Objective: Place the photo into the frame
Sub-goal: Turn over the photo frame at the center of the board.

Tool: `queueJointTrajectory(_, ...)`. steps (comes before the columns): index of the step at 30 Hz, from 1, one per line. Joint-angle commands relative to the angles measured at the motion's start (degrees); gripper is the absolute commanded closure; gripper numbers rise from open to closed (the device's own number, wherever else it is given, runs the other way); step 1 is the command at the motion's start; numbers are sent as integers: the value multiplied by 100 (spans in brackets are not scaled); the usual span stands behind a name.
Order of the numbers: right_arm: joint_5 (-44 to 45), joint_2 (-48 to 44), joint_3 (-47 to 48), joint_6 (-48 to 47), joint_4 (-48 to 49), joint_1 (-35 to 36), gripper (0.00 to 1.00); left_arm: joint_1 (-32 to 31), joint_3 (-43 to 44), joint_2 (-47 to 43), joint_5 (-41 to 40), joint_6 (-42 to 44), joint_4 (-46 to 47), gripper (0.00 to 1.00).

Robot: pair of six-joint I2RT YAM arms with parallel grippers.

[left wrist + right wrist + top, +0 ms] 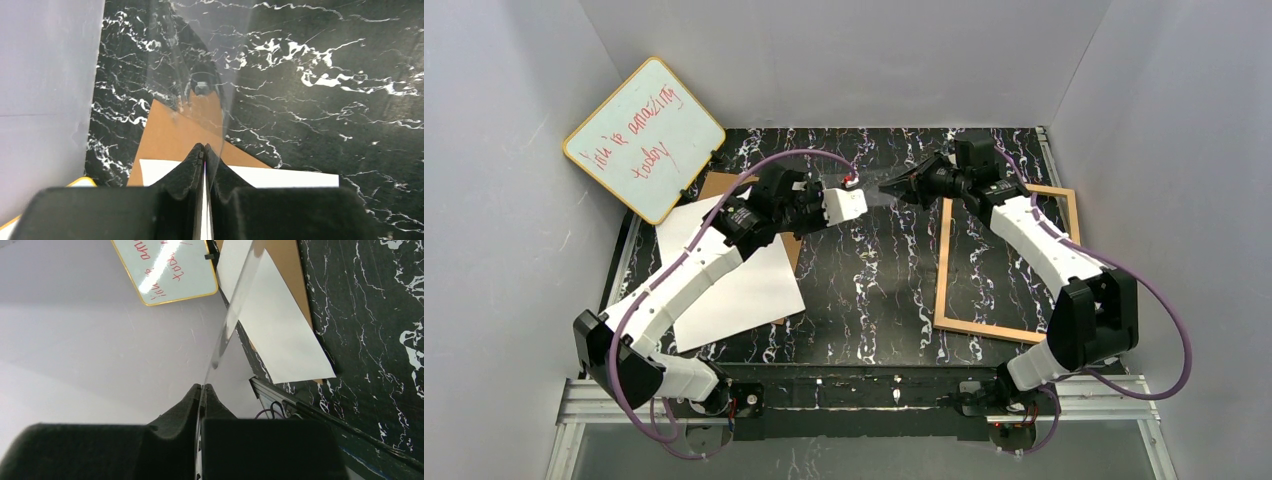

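Black tabletop [864,280] holds the frame [943,265] at right and the photo [744,290], white side up, at left on a brown board [716,186], while left and right jaws pinch a pane [235,305] aloft between them, probably clearing the frame for the photo.

Photo [759,292] lies left on my tabletop [864,290], atop the backing board [716,186] — frame [943,265] right, clear pane [195,55] between, whiteboard [644,140] behind, seemingly propped.
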Motion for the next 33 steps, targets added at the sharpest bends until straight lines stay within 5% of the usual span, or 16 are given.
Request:
queueJointTrajectory(1,-293,87,393,-168,215,-17,84,-15,-195,-110,-552,-43,398,100)
queueJointTrajectory(7,215,-130,608,-1306,-1086,-424,30,-16,-536,-71,-1997,172,1262,100)
queueJointTrajectory(9,293,-271,509,-1663,-1398,-707,22,-17,-542,12,-2244,199,1265,100)
queueJointTrajectory(15,1336,-481,540,-3170,-2528,-1276,13,-19,-386,48,-2346,133,1262,100)
queueJointTrajectory(22,2804,216,727,-4057,-3214,-1270,15,-6,84,127,-2836,594,1266,100)
queueJointTrajectory(33,4895,1654,1188,-4168,-3582,-183,19,85,526,-16,-3289,712,935,100)
